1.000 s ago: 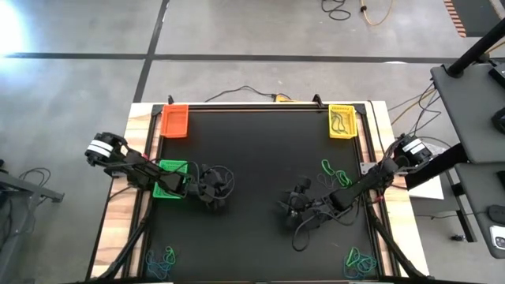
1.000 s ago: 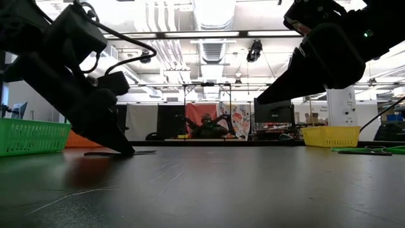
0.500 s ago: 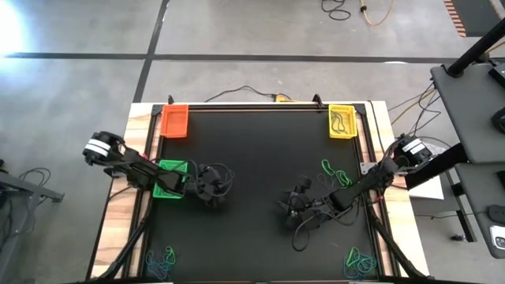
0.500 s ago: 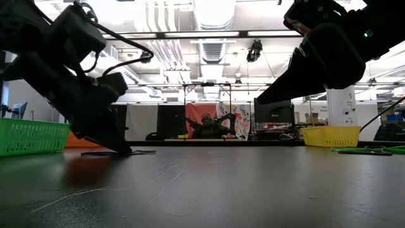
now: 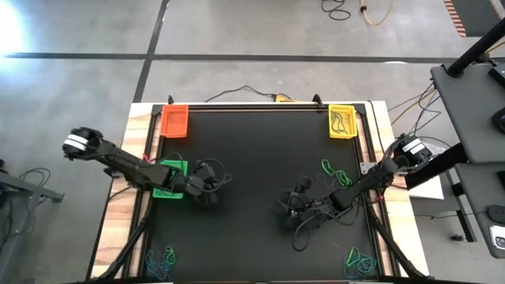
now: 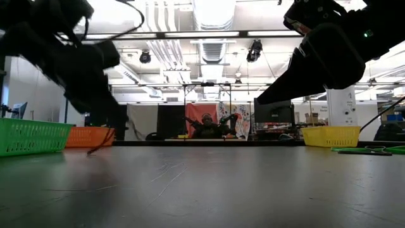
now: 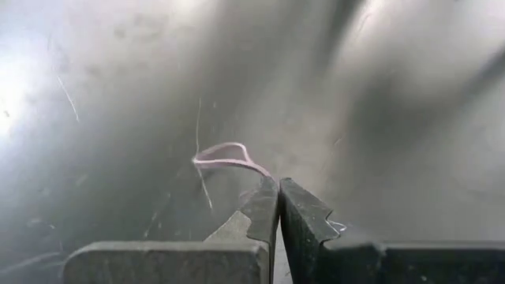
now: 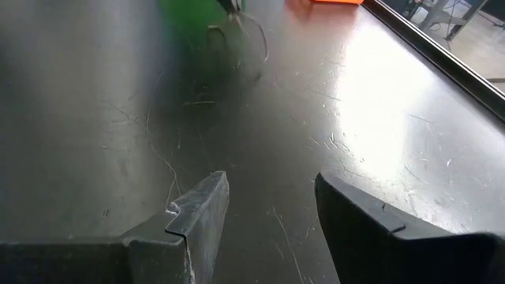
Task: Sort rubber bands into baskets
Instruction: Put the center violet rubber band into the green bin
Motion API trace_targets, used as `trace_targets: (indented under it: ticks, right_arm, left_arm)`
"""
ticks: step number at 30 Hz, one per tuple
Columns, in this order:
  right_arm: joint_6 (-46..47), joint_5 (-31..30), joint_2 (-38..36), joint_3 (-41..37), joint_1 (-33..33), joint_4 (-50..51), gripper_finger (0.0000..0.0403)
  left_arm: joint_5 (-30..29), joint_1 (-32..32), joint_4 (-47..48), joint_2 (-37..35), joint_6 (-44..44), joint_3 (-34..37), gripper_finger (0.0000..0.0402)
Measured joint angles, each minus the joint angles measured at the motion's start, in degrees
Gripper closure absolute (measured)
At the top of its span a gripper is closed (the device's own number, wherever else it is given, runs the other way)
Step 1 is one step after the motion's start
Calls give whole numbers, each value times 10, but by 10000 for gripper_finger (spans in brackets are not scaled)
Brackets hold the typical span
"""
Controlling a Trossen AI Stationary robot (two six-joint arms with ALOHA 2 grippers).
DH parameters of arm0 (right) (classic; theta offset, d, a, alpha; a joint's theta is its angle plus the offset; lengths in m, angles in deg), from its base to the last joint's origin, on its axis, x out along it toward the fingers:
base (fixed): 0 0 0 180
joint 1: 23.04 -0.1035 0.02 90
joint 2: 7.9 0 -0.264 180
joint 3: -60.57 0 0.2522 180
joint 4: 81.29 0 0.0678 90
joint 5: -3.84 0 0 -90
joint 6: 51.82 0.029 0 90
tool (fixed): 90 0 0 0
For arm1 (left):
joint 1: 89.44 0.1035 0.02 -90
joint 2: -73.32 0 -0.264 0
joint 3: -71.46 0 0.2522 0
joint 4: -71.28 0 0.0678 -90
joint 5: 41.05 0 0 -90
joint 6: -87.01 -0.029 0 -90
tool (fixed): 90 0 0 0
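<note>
**Left gripper clenched on a band beside the green basket**

From the high view I see the left gripper (image 5: 207,183) just right of the green basket (image 5: 170,178) at the table's (image 5: 252,142) left side. The orange basket (image 5: 174,121) sits at the far left corner and the yellow basket (image 5: 342,122) at the far right corner, with dark bands inside it. Loose rubber bands (image 5: 334,173) lie near the right edge, more (image 5: 359,259) at the near right corner and another cluster (image 5: 162,258) at the near left corner. The right gripper (image 5: 294,207) waits right of centre.

In the low view the left gripper (image 6: 117,130) hangs above the table with a thin dark loop (image 6: 101,142) dangling from it, in front of the orange basket (image 6: 88,136); the green basket (image 6: 33,137) is to its left, the yellow one (image 6: 331,135) far right. A person (image 6: 206,126) sits in the room behind.

My left wrist view shows the fingers (image 7: 264,211) pressed together, grasping one pale rubber band (image 7: 225,156) at its end.

The right wrist view shows the right gripper (image 8: 272,209) released, jaws apart over bare table, holding nothing.
</note>
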Motion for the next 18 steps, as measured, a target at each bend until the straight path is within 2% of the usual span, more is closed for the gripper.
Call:
trace_targets:
  ticks: [4, 12, 18]
  right_arm:
    - [0, 0, 0, 0, 0, 0, 216]
    - [0, 0, 0, 0, 0, 0, 216]
    - [0, 0, 0, 0, 1, 0, 216]
  left_arm:
    - [0, 0, 70, -53, -24, -22, 401]
    - [-3, 0, 425, -138, -13, -168, 401]
    - [-6, 0, 633, -151, 12, -281, 401]
